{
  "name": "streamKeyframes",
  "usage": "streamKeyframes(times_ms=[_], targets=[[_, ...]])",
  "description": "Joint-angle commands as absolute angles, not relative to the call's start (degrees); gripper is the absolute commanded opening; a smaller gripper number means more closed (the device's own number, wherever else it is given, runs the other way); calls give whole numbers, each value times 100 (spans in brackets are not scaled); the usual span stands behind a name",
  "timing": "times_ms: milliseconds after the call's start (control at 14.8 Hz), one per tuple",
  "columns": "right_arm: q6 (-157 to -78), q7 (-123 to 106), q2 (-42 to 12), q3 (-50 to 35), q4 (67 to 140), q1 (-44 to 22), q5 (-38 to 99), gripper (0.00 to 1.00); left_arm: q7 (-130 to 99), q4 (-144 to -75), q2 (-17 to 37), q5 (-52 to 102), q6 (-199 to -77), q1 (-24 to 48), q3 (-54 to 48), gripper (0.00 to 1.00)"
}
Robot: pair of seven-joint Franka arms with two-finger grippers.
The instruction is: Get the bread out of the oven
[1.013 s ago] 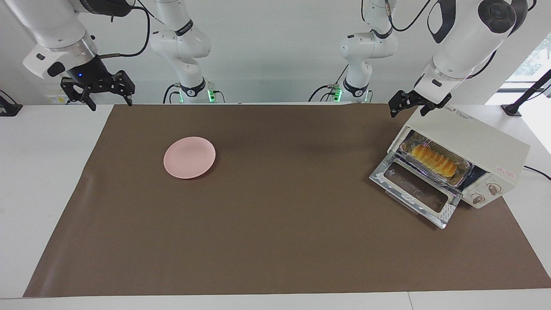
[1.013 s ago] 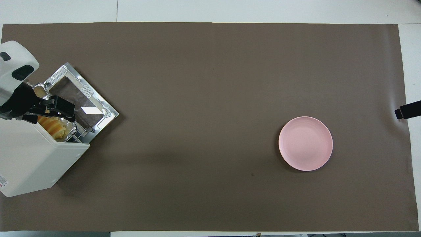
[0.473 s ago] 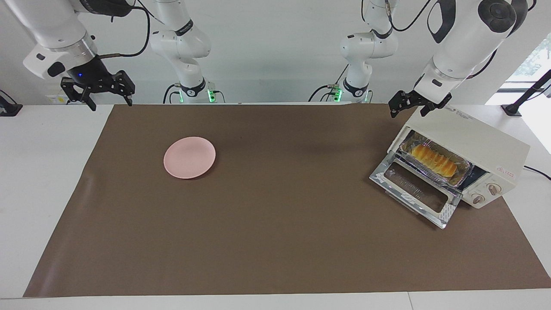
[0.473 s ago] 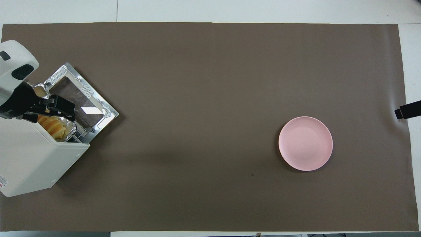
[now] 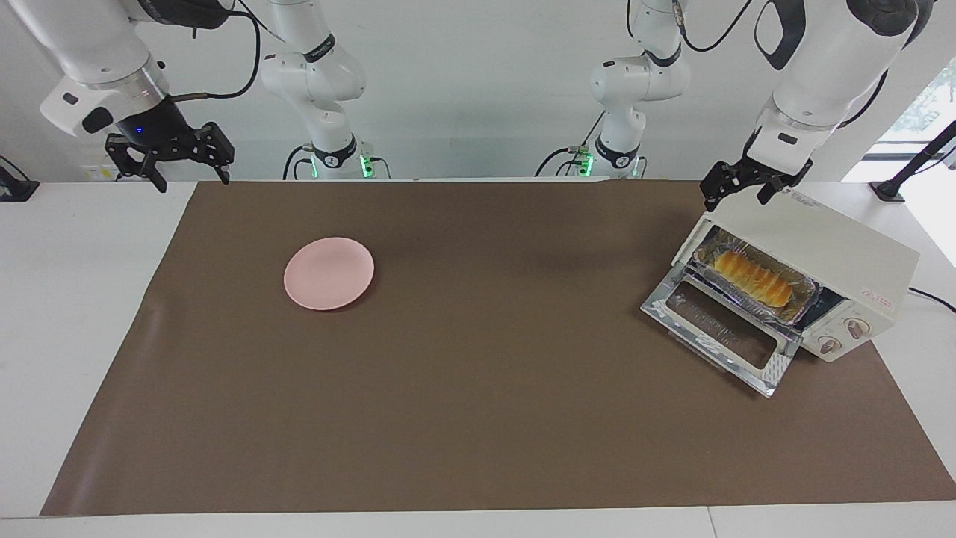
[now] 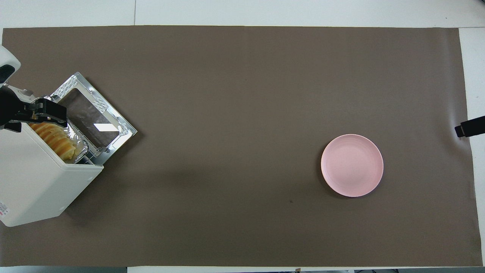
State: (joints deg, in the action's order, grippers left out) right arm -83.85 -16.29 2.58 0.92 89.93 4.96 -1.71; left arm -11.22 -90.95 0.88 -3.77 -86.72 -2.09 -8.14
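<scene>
The cream-white oven (image 5: pixel 821 246) stands at the left arm's end of the table with its glass door (image 5: pixel 717 329) folded down open. The yellow-orange bread (image 5: pixel 753 275) lies inside in a crinkled foil tray (image 5: pixel 803 290). My left gripper (image 5: pixel 736 200) hangs open and empty above the oven's top front corner that is nearer the robots, clear of the bread. In the overhead view the left gripper (image 6: pixel 39 120) covers one end of the bread (image 6: pixel 57 139) in the oven (image 6: pixel 38 189). My right gripper (image 5: pixel 190 179) waits open and empty over the table's edge at the right arm's end.
A pink plate (image 5: pixel 328 273) lies on the brown mat (image 5: pixel 485 388) toward the right arm's end; it also shows in the overhead view (image 6: pixel 352 165). The oven's two knobs (image 5: pixel 844 336) face away from the robots. The right gripper's tip (image 6: pixel 470 127) shows at the mat's edge.
My left gripper has shifted slightly toward the left arm's end of the table. The right arm, bread and plate have not moved.
</scene>
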Motion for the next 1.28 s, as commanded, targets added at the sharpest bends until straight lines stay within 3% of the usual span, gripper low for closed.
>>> streamKeyframes(times_ms=[0, 135, 270, 810, 1013, 1080, 1215], targets=[[-8376, -1731, 404, 53, 9149, 545, -202, 100, -2202, -8843, 814, -632, -9112, -211, -853, 100], [-8376, -1740, 404, 53, 9149, 545, -202, 100, -2897, -8606, 1438, -869, -9499, -141, -861, 100], [-8376, -1740, 404, 53, 9149, 545, -202, 100, -3198, -8639, 1661, -966, -10000, -132, -853, 100], [-8376, -1731, 404, 53, 9149, 545, -202, 100, -3234, -10360, 1082, -1424, -10931, -395, -835, 100], [-8376, -1731, 404, 53, 9149, 545, -202, 100, -3366, -10897, 1090, -1433, -11503, -465, -835, 100], [-8376, -1731, 404, 53, 9149, 545, -202, 100, -3366, -10916, 1099, -1433, -11557, -483, -835, 95], [-8376, -1731, 404, 53, 9149, 545, -202, 100, -3349, -11056, 1090, -1433, -11653, -571, -835, 69]])
